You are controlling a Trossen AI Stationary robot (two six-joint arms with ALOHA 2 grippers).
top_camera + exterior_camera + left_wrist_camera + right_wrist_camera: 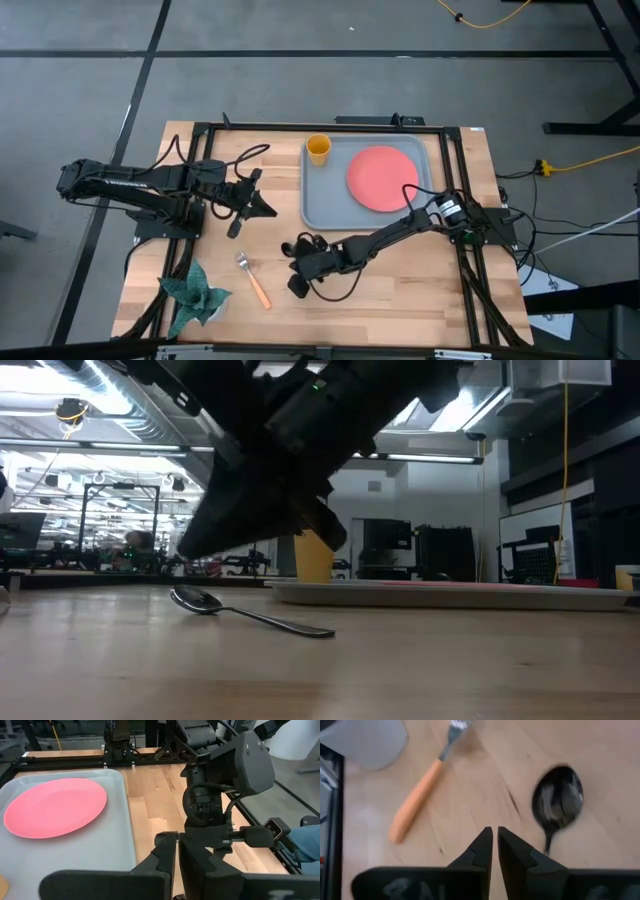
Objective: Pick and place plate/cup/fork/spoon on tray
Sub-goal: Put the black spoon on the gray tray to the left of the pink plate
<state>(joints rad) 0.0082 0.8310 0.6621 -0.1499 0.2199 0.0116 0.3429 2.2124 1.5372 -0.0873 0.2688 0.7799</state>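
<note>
The dark spoon lies on the wood table, its bowl also showing in the low view; in the high view my right arm hides it. The orange-handled fork lies left of it. My right gripper hangs shut just above the table, with the spoon's bowl beside its fingertips and the fork on the other side. The coral plate and the yellow cup rest on the grey-blue tray. My left gripper waits shut, left of the tray.
A green crumpled thing lies at the table's near left corner. Black frame rails run along the table's edges. Bare wood lies between the fork and the tray's near rim.
</note>
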